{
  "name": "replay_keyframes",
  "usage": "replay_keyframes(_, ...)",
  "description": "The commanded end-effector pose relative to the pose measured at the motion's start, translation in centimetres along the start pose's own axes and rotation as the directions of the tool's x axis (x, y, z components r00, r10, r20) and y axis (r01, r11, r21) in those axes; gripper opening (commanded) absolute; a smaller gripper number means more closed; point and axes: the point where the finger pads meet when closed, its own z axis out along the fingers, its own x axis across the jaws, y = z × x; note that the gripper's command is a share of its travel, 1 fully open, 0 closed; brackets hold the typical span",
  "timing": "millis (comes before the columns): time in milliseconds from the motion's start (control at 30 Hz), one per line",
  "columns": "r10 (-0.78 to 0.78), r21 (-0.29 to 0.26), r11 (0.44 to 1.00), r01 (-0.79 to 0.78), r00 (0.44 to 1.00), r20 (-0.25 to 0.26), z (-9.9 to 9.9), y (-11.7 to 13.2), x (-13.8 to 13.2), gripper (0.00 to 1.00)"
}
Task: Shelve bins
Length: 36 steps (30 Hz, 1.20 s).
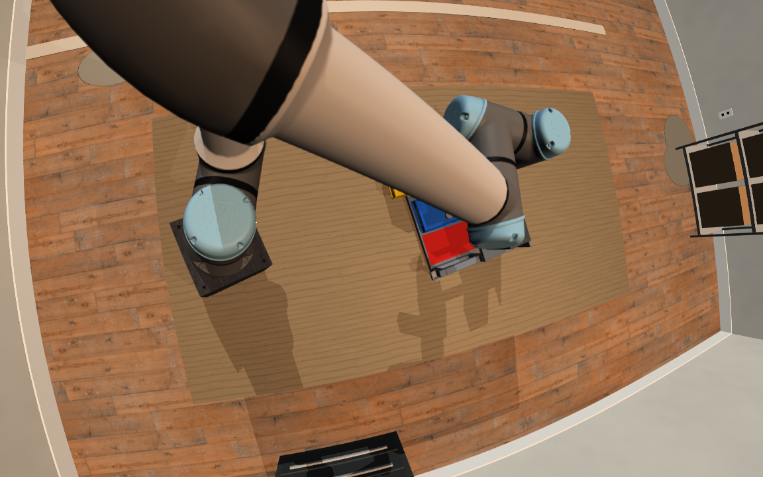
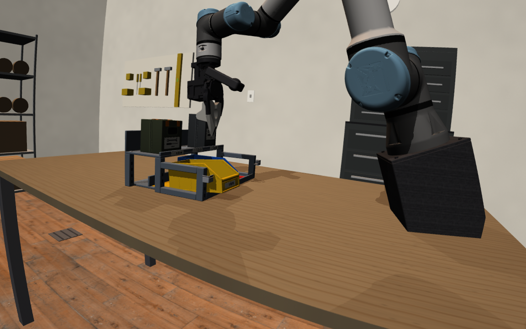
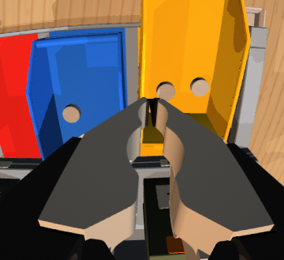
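The yellow bin (image 1: pixel 397 193) (image 2: pixel 216 169) (image 3: pixel 177 35) stands in the right section of the shelf (image 2: pixel 181 167) (image 3: pixel 250 78) in the wrist view, its front sticking out over the front lip. Two round parts (image 3: pixel 199 87) lie in it. The blue bin (image 1: pixel 430 216) (image 2: pixel 203 156) (image 3: pixel 87 66) sits farther in, behind the lip on the blue mark, with one round part (image 3: pixel 71 113). The red mark (image 1: pixel 446 246) (image 3: pixel 16 94) shows without a bin on it. My gripper (image 2: pixel 212 134) (image 3: pixel 149 100) is shut and empty, above the yellow bin's left wall in the wrist view. The bins' rear ends are partly hidden.
The low upper board (image 2: pixel 191 152) runs above the rear of the bins. A dark green toolbox (image 2: pixel 154 135) (image 3: pixel 158 220) stands on it, and a second dark case (image 2: pixel 197 129) stands behind my gripper in the exterior view. Side rails flank the shelf.
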Motion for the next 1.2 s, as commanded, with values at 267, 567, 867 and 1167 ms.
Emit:
replay_keyframes(267,0.0,-0.001,1.0,0.0,1.0,0.0,-0.1,0.0,0.0,0.0)
replay_keyframes(567,0.0,-0.001,1.0,0.0,1.0,0.0,-0.1,0.0,0.0,0.0)
replay_keyframes(867,0.011,-0.002,1.0,-0.011,1.0,0.001,0.0,-0.1,0.0,0.0)
replay_keyframes(1167,0.138,-0.011,0.99,-0.138,0.99,0.003,0.1,-1.3,0.4,0.0)
